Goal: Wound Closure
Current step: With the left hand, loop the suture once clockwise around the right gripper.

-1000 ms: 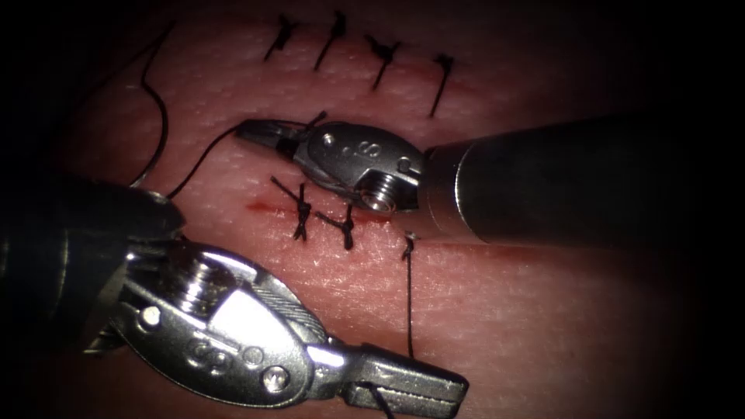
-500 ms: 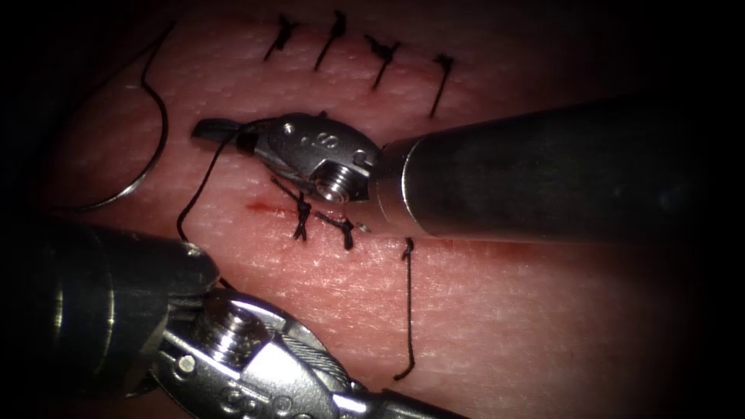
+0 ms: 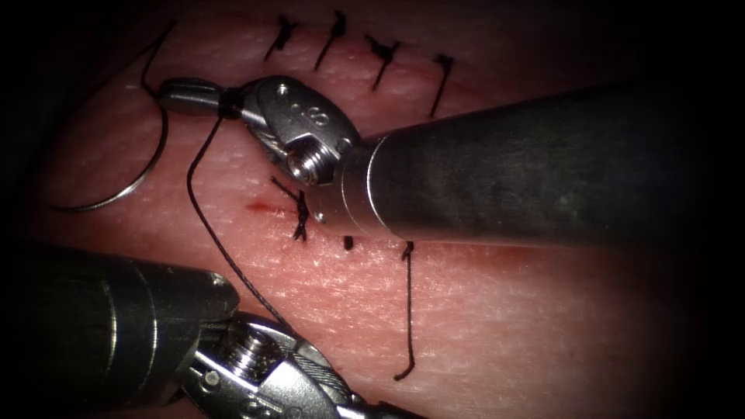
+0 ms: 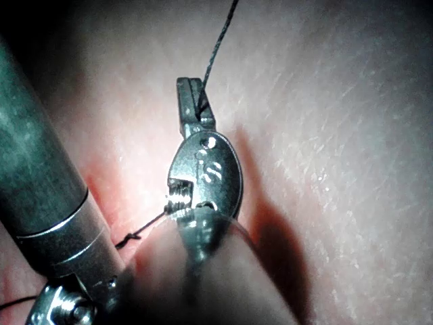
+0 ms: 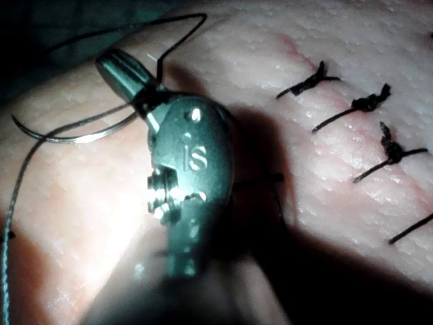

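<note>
My right tool (image 3: 188, 94) reaches in from the right over the cut, its jaws shut on the black thread (image 3: 208, 225) near their base. From there the thread runs slack down to my left tool (image 3: 256, 368) at the bottom left. In the left wrist view the left tool (image 4: 192, 101) is shut on the thread (image 4: 218, 44). The curved needle (image 3: 149, 167) lies free on the tissue (image 3: 504, 310) left of the cut, held by neither tool. The right wrist view has the right tool (image 5: 125, 71) just above the needle (image 5: 74, 137).
Tied stitches (image 3: 301, 211) cross the cut beside a streak of red fluid (image 3: 260, 206). A loose thread tail (image 3: 408, 310) hangs down from the stitch at the right. Several finished stitches (image 3: 380, 54) line the tissue's far side.
The right tool has moved up and to the left with the thread. The left tool has dropped down and right, its jaws leaving the endoscope view. The thread between them still bends.
</note>
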You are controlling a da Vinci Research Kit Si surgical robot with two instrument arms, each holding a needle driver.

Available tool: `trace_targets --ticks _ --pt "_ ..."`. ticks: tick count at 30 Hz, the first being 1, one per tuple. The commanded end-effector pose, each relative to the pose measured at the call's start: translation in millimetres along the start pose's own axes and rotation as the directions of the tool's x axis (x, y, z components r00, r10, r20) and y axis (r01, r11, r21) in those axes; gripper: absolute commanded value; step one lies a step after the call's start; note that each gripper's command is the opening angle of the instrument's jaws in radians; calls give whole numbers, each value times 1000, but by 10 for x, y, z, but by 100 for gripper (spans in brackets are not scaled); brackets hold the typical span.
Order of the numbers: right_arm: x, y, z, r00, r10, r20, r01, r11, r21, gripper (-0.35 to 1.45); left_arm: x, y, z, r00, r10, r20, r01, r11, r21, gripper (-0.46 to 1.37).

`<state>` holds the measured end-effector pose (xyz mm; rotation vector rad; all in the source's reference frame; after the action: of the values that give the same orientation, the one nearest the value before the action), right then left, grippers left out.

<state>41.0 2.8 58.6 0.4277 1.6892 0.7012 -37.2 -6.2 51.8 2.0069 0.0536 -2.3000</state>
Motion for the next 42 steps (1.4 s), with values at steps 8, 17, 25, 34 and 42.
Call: trace_targets --ticks 8,17,25,34,42 --pt "29 -17 4 996 45 -76 -38 995 97 -35 -41 -11 -5 999 -49 -14 48 998 -29 -35" --pt "50 -23 -7 986 92 -139 -65 981 182 -35 -91 -41 -12 994 -110 -13 109 993 -38 -35" --pt "59 -30 -25 980 130 -151 -106 981 161 -35 -117 -60 -27 989 -147 -2 147 989 -25 -35" --pt "69 -44 -49 980 142 -137 -120 980 160 -35 -146 -84 -54 984 -175 9 175 985 -6 -35" --pt "86 -44 -75 981 137 -137 -118 983 141 -35 -169 -105 -72 981 -192 19 192 981 9 -35"
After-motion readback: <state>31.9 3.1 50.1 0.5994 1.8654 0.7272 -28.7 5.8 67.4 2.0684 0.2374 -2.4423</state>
